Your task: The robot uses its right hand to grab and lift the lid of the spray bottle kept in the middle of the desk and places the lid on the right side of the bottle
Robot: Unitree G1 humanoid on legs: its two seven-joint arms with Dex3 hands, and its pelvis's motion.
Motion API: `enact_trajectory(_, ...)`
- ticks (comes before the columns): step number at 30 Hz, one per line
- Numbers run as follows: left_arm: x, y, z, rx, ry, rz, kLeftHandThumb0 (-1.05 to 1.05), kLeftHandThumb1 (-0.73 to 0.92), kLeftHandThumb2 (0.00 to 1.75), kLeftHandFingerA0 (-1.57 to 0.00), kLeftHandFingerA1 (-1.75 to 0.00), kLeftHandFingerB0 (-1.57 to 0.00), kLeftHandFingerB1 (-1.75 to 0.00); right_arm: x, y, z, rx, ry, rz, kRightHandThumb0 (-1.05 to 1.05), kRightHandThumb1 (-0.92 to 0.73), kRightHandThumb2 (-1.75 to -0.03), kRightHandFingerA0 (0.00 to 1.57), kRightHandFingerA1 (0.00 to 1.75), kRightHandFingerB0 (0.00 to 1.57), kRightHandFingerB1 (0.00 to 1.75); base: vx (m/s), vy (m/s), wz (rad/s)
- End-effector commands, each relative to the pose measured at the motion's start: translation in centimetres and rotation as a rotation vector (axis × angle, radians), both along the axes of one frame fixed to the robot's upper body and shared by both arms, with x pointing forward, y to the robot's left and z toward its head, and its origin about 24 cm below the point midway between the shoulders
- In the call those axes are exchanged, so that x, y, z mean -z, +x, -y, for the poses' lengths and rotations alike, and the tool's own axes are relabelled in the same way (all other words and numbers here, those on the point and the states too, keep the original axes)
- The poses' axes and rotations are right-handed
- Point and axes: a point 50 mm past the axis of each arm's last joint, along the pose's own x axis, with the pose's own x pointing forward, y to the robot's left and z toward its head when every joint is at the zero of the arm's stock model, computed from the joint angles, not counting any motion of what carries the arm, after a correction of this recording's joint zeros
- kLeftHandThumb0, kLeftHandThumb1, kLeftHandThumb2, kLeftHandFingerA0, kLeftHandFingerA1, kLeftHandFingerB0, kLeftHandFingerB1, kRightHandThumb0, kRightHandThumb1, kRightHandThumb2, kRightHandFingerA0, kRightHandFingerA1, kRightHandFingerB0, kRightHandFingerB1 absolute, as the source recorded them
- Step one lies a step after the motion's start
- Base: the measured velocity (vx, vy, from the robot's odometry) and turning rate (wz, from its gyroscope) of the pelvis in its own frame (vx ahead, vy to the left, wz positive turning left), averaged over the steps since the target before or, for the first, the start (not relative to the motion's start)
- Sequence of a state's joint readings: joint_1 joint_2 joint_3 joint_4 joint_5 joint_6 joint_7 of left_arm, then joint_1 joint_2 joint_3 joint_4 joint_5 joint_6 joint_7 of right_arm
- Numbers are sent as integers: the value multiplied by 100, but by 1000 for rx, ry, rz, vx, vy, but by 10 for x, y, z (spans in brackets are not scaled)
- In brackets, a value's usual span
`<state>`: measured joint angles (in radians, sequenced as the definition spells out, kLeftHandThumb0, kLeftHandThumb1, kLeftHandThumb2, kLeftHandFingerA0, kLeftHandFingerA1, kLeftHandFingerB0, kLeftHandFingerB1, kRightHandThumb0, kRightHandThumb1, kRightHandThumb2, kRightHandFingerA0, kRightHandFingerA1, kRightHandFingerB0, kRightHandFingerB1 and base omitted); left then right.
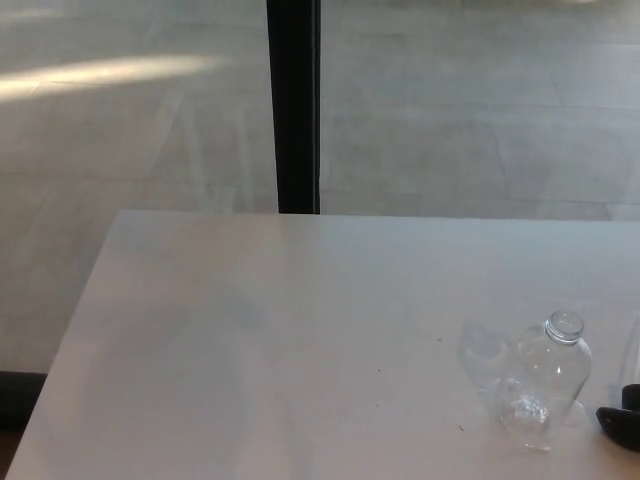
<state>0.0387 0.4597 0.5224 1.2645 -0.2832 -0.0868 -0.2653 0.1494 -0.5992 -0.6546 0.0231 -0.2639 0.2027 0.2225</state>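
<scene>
My right hand (622,422) only just shows — a dark sliver at the right edge of the view, low down, resting near the desk (280,340) surface and a little apart from the bottle. So little of it is visible that I cannot tell whether it is released, clenched or holding anything. My left hand is not in view at all.

The clear spray bottle (545,385) stands upright toward the right of the white desk, close to the near edge, with a pale shadow of itself thrown to its left. Its neck (567,325) looks open: I see a bare round rim at the top and no cap or spray head on it. I cannot make out a lid anywhere on the desk; if it has been set down on the right, it lies beyond the frame or is hidden by my hand.

My judgement is that the lifting part is done and the step in hand is the placing — or its very end. The next move calls for confirming the lid sits flat on the desk to the right of the bottle, then drawing my hand clear without brushing the bottle, which looks light and easy to tip.
</scene>
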Motion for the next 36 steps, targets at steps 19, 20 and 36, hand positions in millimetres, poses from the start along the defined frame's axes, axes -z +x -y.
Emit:
enact_trajectory(19, -2, 1, -3, -16, 14, -7, -58, 63, 59, -70, -62, -56, -51, 169, -111, 28, 882, 876, 381, -64, -69, -63, 0, 91, 0, 88, 0, 0, 0)
enact_trajectory(20, -3, 2, -4, -1, 29, -27, -61, 64, 59, -72, -61, -57, -51, 168, -110, 23, 873, 894, 373, -64, -72, -64, 1, 85, 0, 73, 0, 0, 0)
enact_trajectory(36, -2, -1, -5, -20, 54, -61, -60, 53, 91, -62, -69, -39, -57, 184, -114, 16, 717, 966, 203, -40, -51, -107, 15, 66, 6, 59, 0, 0, 0)
